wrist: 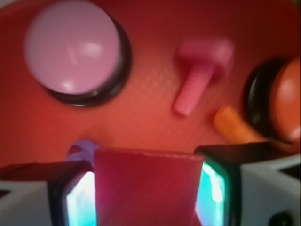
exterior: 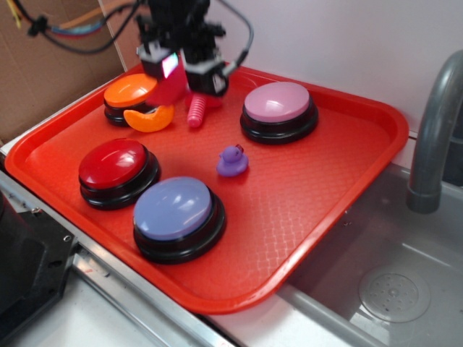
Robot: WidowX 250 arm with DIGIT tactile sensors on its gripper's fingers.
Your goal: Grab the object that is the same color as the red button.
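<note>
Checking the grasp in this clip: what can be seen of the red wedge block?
The red wedge block is a matte, solid-looking red plastic piece, held between the gripper fingers, which press on both its sides. In the exterior view it hangs above the tray, near the orange button and the orange crescent. Its underside is hidden.

Under me: one red plastic tray [exterior: 304, 217] with a textured floor and raised rim, set beside a grey sink [exterior: 391, 289].

On it:
- glossy red dome button on a black base [exterior: 116, 172]
- lavender-blue dome button [exterior: 177, 217]
- pink dome button [exterior: 278, 110]
- orange dome button [exterior: 126, 95], far left corner
- orange plastic crescent [exterior: 150, 118] (against the orange button)
- pink screw-shaped toy [exterior: 197, 110]
- small purple duck [exterior: 232, 160], mid-tray
</note>
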